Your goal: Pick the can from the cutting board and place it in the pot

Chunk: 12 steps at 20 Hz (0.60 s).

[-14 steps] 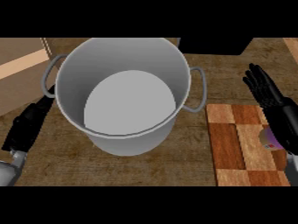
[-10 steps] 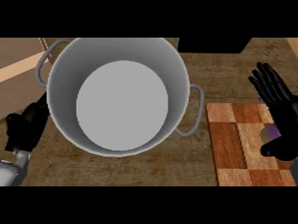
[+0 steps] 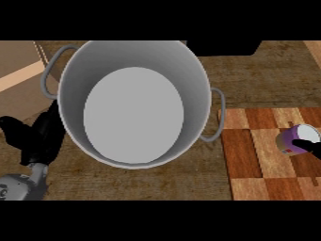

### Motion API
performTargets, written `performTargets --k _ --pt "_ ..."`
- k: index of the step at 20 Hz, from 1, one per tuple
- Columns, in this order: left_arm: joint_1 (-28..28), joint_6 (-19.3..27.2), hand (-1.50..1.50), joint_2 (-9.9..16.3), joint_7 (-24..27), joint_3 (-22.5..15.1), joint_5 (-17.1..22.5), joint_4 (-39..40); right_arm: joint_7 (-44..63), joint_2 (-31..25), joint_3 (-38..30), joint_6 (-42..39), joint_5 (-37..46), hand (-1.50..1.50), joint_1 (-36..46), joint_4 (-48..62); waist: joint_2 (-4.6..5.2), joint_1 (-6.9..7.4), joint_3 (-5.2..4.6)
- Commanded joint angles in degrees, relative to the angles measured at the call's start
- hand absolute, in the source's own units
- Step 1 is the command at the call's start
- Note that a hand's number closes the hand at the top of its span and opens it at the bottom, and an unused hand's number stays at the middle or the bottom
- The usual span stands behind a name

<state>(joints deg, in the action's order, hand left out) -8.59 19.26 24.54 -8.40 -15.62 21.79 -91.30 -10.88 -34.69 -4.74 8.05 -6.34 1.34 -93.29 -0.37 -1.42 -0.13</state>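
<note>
Reaching in from the lower right edge, the right hand [image 3: 320, 150] is touching the can [image 3: 298, 140], w/ one dark digit laid across its purple side; can't tell if the rest is curled round it. Can sits on the cutting board [image 3: 250, 160], upright, pale end up. Left hand [image 3: 29, 140] rests by the pot [image 3: 133, 101], fingers relaxed, holding nothing. Pot lies left of the can, so the right hand is nearer.

Purple can [image 3: 298, 140] stands upright on the checkered cutting board [image 3: 260, 155], right of the grey pot [image 3: 132, 101].
</note>
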Motion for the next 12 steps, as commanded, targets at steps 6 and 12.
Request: performTargets --k 6,12 --pt "-0.1 2.0 0.00 -1.5 -3.5 0.8 -0.5 -2.0 5.5 -14.0 -11.3 -3.9 4.5 -1.50 -17.9 -15.0 -0.14 -1.14 -0.05" --pt "1.3 2.6 0.00 -2.8 -3.4 -1.3 -2.6 -4.5 22.5 -24.2 -16.3 -14.3 1.2 -1.50 -20.1 -24.2 0.03 0.21 -0.05"
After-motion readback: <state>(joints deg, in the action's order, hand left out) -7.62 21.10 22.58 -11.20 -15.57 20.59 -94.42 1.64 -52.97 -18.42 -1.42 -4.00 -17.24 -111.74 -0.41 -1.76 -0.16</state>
